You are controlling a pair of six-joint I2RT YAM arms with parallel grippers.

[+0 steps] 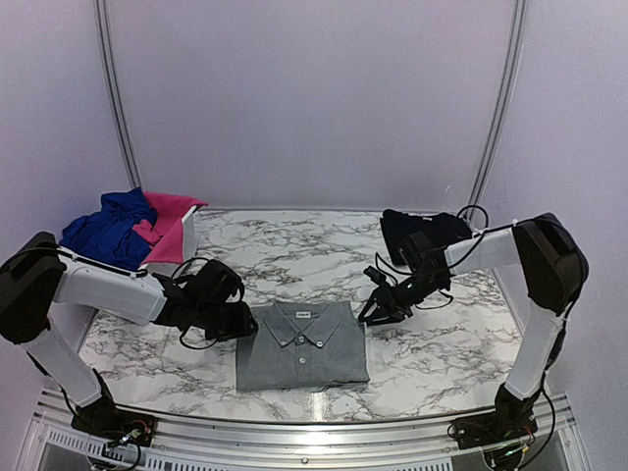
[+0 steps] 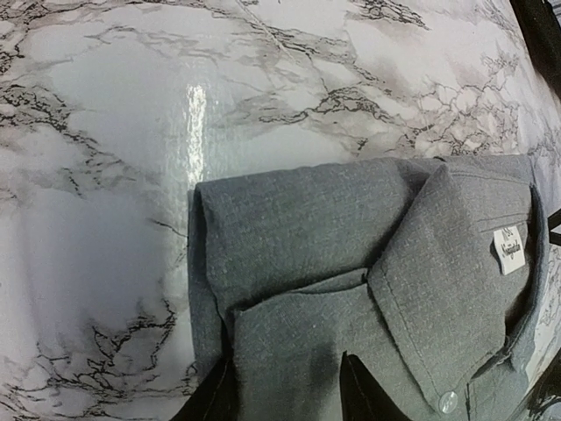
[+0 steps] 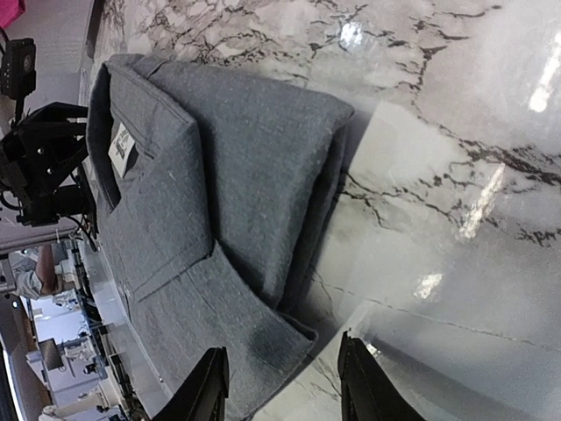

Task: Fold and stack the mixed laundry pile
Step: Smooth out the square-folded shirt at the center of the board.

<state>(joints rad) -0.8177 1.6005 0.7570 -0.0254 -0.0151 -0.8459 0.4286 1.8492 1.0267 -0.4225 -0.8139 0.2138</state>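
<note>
The grey shirt (image 1: 301,343) lay folded mid-surface (image 1: 461,339), with the left claw (image 1: 234,320) and the right claw (image 1: 379,310) released at its sides. It looked soft, light and floppy; I'd pinch the doubled side folds.

Pale lilac walls (image 1: 314,98) — glossy marble-veined table (image 1: 324,245) catching glare, metal rail (image 1: 294,430) along its near edge.
</note>
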